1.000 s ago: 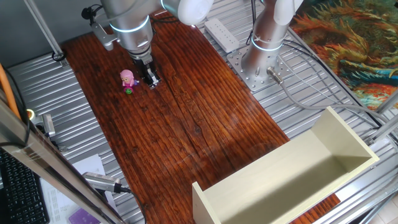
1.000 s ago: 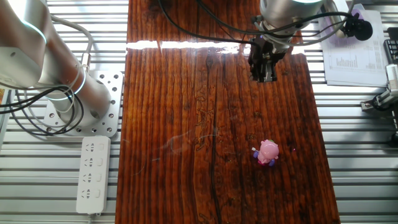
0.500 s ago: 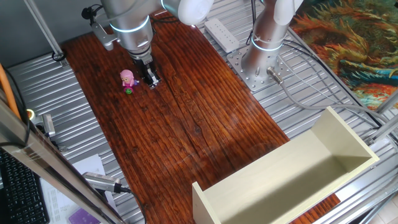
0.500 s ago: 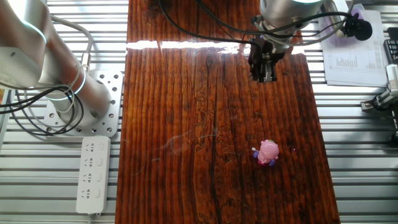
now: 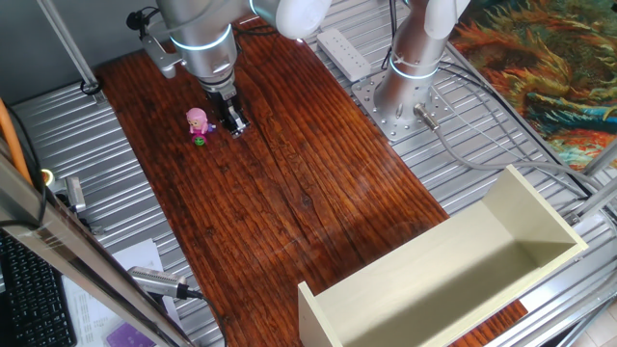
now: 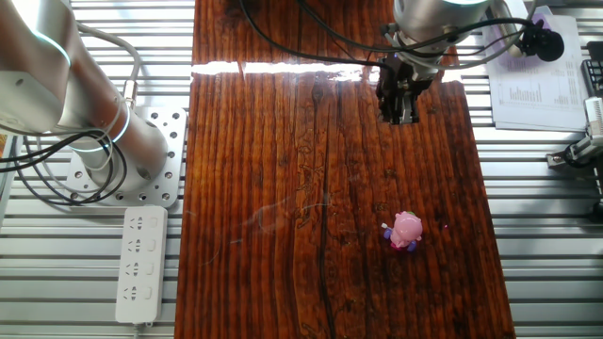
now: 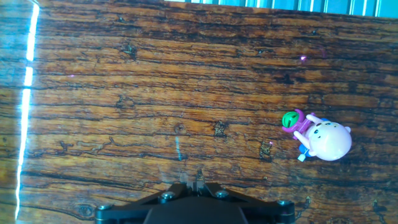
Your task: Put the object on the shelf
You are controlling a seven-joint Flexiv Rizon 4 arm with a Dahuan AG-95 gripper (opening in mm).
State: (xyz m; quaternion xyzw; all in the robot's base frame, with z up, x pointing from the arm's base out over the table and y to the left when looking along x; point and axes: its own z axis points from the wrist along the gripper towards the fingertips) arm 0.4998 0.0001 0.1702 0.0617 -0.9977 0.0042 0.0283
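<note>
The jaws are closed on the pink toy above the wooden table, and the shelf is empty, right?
No. The pink toy stands free on the wooden table, apart from the gripper, as the other fixed view shows. The shelf is indeed empty.

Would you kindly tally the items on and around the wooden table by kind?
Pink toy figure: 1
Cream shelf: 1
White power strip: 1
Gripper: 1
Total: 4

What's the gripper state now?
Gripper: empty, jaws look shut. Toy sits apart on the table.
</note>
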